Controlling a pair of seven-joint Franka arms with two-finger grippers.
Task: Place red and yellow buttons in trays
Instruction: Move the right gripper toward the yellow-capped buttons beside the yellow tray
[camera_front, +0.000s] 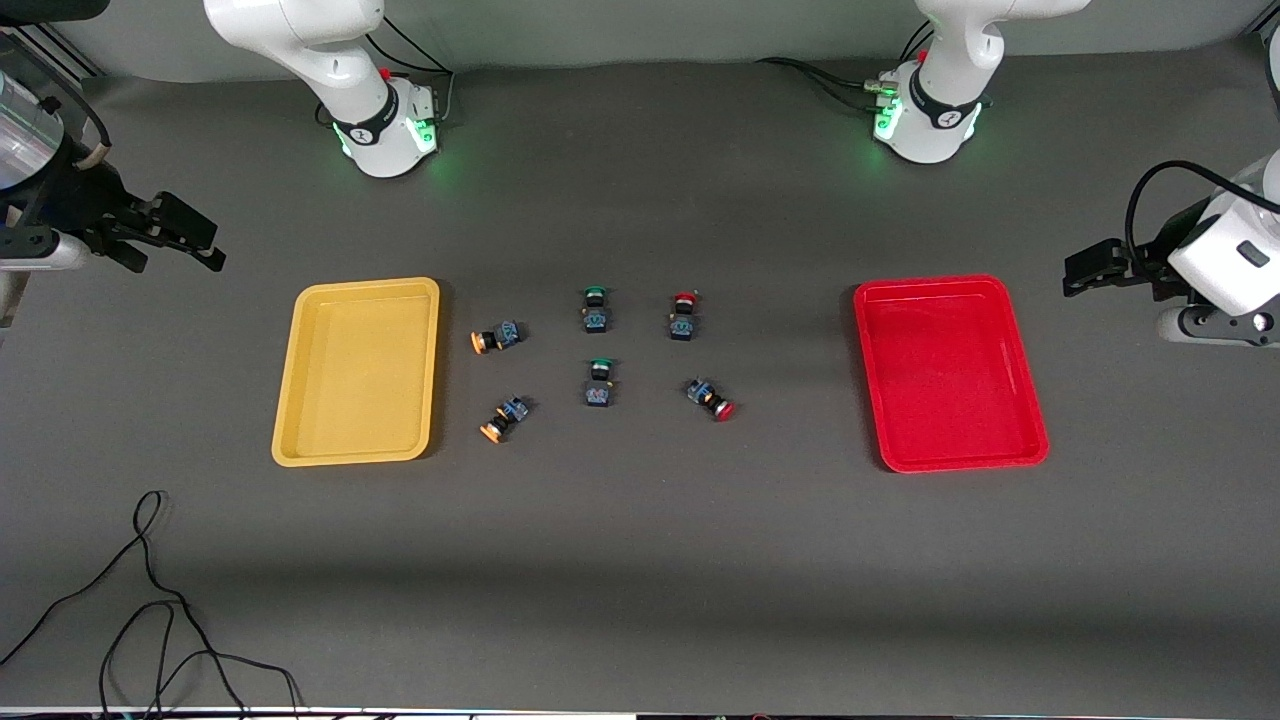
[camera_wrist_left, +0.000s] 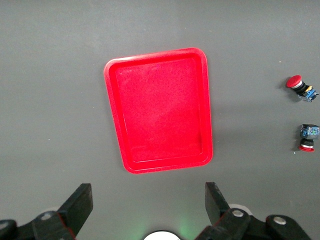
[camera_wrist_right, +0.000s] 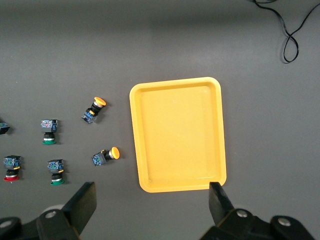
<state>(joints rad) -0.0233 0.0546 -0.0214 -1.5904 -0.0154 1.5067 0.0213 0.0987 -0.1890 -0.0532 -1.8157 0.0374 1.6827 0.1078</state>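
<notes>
Nearest, a loose black cable (camera_front: 150, 610) on the table (camera_front: 640, 560). Then six switches between yellow tray (camera_front: 290, 440) and red tray (camera_front: 1035, 440): orange-capped pair (camera_front: 505, 415) by the yellow, green-capped pair (camera_front: 598, 385) mid, red-capped pair (camera_front: 710, 398) toward the red. Right gripper (camera_front: 190, 240) and left gripper (camera_front: 1085, 270) hang spread past the trays' outer ends.

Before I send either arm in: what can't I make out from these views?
- Markings on the button bodies: too small, e.g. the red button.
- Left wrist view: only two red buttons show; the rest are cut off by the frame edge.
- Right wrist view: one button is cropped at the edge, cap unseen.
- Front view: right gripper and left gripper sit near the frame edges, their arms cropped.
</notes>
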